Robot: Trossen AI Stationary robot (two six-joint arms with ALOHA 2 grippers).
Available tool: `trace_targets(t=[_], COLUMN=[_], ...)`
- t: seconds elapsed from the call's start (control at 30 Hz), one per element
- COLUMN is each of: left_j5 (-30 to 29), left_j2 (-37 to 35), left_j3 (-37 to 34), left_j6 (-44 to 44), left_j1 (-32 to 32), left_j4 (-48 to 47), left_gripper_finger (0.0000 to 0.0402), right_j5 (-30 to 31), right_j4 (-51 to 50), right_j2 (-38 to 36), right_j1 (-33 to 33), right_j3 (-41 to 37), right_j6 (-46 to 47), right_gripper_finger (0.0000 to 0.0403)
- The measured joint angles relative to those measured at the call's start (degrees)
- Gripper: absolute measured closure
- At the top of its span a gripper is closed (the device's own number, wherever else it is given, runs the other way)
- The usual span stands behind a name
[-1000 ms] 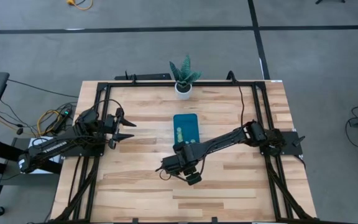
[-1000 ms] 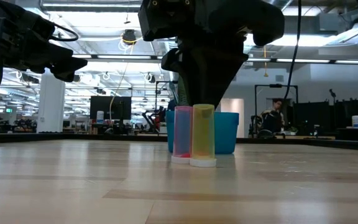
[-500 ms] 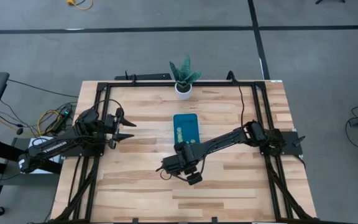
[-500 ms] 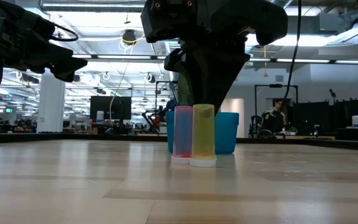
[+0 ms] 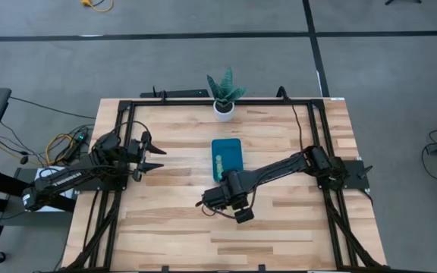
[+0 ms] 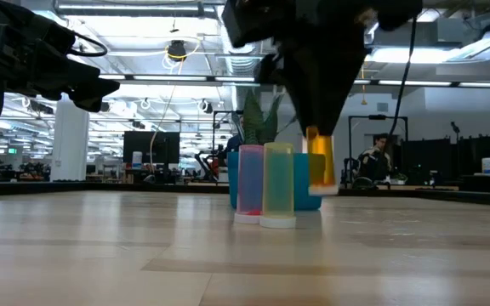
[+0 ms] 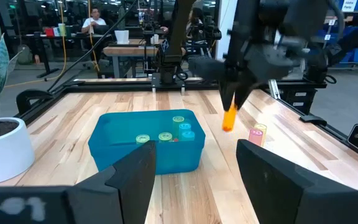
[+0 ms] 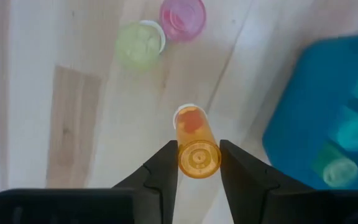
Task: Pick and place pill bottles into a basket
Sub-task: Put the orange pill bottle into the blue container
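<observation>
Right now our right gripper (image 8: 197,163) is clamped on a small orange translucent plastic pill bottle (image 6: 320,161), lifted off the wooden surface (image 5: 279,227) beside the teal rectangular basket (image 5: 227,155); we judge it light, rigid, slick, best gripped mid-body.

Two dark jointed arms (image 5: 279,168), black cabling, white lettering on the left arm (image 5: 67,179).

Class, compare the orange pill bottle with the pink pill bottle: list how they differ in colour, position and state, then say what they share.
The translucent orange pill bottle hangs lifted off the wooden table, pinched in the right tool; the translucent pink pill bottle stands upright on the table, ungripped. The pink one stands right beside a yellow-green bottle; the orange one hangs alone in front of the teal-blue basket. Both are small round bottles outside the basket.
</observation>
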Motion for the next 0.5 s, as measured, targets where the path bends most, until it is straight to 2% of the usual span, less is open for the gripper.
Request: trace_targets(t=[0.17,0.5], left_j5=[0.0,0.0], left_j2=[0.02,0.02], left_j3=[0.0,0.0], left_j6=[0.0,0.0], left_j1=[0.0,0.0], left_j4=[0.02,0.0], left_gripper_finger=[0.0189,0.0189], right_j5=[1.62,15.61], right_j4=[-2.89,-6.38], right_j2=[-4.4,-10.67], right_j1=[-0.25,-5.32], right_j3=[0.02,0.04], right_j6=[0.07,-3.59], right_gripper_finger=[0.0302,0.0301])
